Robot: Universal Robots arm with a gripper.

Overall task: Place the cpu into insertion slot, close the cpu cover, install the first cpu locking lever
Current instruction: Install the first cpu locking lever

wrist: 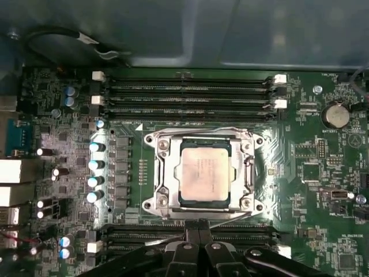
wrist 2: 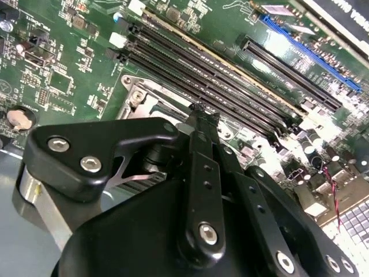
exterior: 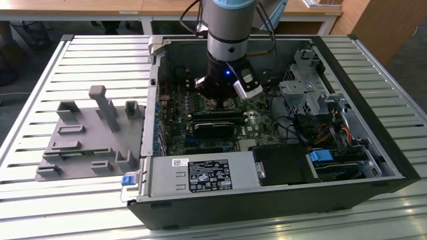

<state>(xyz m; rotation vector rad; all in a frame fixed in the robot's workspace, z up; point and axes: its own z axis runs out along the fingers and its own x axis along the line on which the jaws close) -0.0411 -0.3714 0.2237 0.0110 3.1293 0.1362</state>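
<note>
In the first wrist view the cpu (wrist: 203, 172), a pale silver square, lies in the insertion slot (wrist: 151, 140) on the green board. The silver cpu cover (wrist: 165, 173) lies flat around it. My gripper (wrist: 199, 226) is shut, its black fingertips pressed together at the socket's edge beside the nearer memory slots. A thin silver locking lever (wrist: 164, 238) runs along that edge up to the fingertips; whether they touch it is unclear. Another lever wire (wrist: 196, 128) lies along the opposite edge. In the second wrist view the gripper (wrist 2: 199, 111) hides most of the insertion slot (wrist 2: 137, 92). The exterior view shows the gripper (exterior: 217, 104) low inside the case.
Long black memory slots (wrist: 190, 92) flank the socket on two sides. A row of capacitors (wrist: 95, 164) and a coin battery (wrist: 335, 114) stand nearby. The case holds a power supply (exterior: 200, 175) and a drive cage (exterior: 307, 95). A grey fixture (exterior: 87, 135) sits on the slatted table.
</note>
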